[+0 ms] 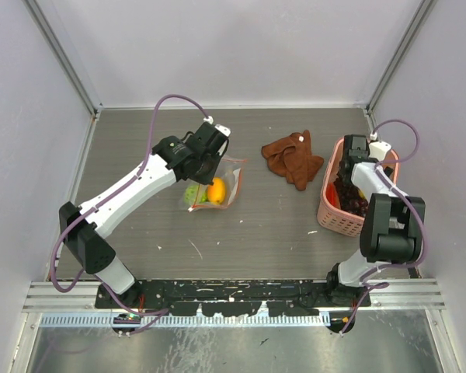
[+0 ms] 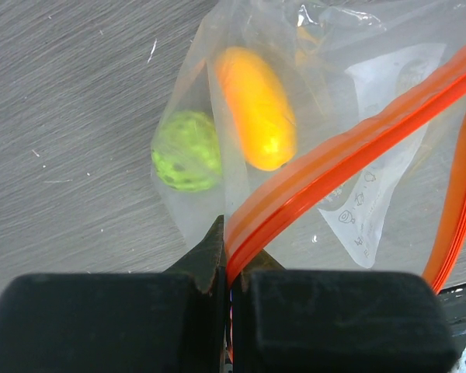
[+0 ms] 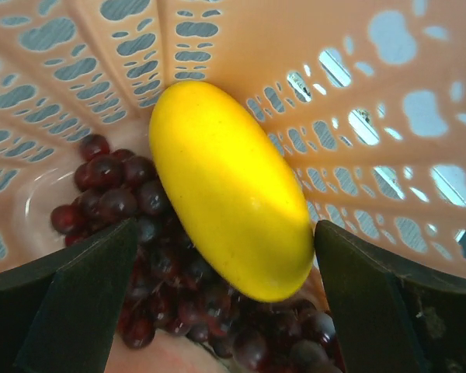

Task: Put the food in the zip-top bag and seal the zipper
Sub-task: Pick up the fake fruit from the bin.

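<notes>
The clear zip-top bag (image 1: 217,185) lies mid-table and holds a bumpy lime-green ball (image 2: 187,150) and a yellow-orange fruit (image 2: 256,106). My left gripper (image 2: 229,249) is shut on the bag's orange-red zipper strip (image 2: 349,148) and holds that edge up. My right gripper (image 3: 225,256) is open inside the pink basket (image 1: 349,221), its jaws on either side of a yellow fruit (image 3: 229,186) that lies on a dark purple grape bunch (image 3: 124,194). The right finger looks close to the fruit; the left finger is apart from it. The red-pink slice is not clearly seen.
A crumpled brown cloth (image 1: 293,159) lies between the bag and the basket. The basket stands at the right side near the right wall. Grey walls enclose the table on three sides.
</notes>
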